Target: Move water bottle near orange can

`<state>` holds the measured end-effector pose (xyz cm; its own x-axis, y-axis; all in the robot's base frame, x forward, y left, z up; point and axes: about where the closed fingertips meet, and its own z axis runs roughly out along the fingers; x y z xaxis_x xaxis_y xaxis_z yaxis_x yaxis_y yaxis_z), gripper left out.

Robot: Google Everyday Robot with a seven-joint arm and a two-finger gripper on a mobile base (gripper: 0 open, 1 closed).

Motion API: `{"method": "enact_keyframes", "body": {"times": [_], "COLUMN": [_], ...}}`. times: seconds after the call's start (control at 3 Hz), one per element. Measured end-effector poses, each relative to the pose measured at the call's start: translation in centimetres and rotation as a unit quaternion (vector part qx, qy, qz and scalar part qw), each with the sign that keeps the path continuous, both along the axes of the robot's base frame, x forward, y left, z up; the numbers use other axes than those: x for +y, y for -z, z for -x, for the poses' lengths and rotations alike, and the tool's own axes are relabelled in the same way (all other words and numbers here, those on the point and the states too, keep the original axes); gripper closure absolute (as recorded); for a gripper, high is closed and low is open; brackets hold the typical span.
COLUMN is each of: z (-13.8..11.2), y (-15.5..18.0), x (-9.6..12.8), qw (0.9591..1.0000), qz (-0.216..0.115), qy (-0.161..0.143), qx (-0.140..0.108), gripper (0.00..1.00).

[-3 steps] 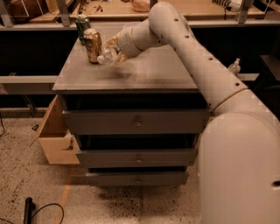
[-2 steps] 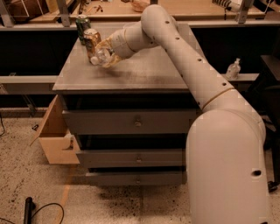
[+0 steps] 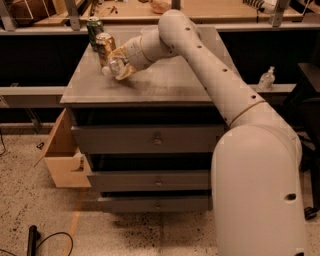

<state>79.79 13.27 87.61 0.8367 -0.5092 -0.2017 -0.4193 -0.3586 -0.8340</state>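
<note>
The orange can (image 3: 105, 46) stands upright at the back left of the grey drawer cabinet's top (image 3: 165, 82). The water bottle (image 3: 114, 66), clear and crinkled, is tilted just right of and in front of the can, its pale cap end pointing down-left close to the cabinet top. My gripper (image 3: 119, 64) is opening around the water bottle, reaching in from the right at the end of the white arm. The bottle's label is mostly hidden by the gripper.
A darker green-marked can (image 3: 94, 29) stands behind the orange can near the back edge. An open cardboard box (image 3: 62, 155) stands at the cabinet's lower left. A workbench (image 3: 150, 10) runs behind. A small bottle (image 3: 266, 79) stands on a ledge at right.
My gripper has carried the water bottle leftward and lowered it, ending close beside the orange can. The cans have not moved.
</note>
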Motion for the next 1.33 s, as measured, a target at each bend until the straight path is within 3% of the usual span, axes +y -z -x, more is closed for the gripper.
{"method": "enact_keyframes", "body": {"times": [0.67,1.0,1.33], "z": [0.1,0.3,0.1], "y": [0.2,-0.2,-0.8], "x": [0.4,0.9,0.5], "qw": [0.9997,0.9989,0.9977], "qz": [-0.003,-0.003,-0.005], "qy": [0.006,0.006,0.020], "qx": [0.022,0.045,0.064], "gripper": [0.13,0.00,0.00]}}
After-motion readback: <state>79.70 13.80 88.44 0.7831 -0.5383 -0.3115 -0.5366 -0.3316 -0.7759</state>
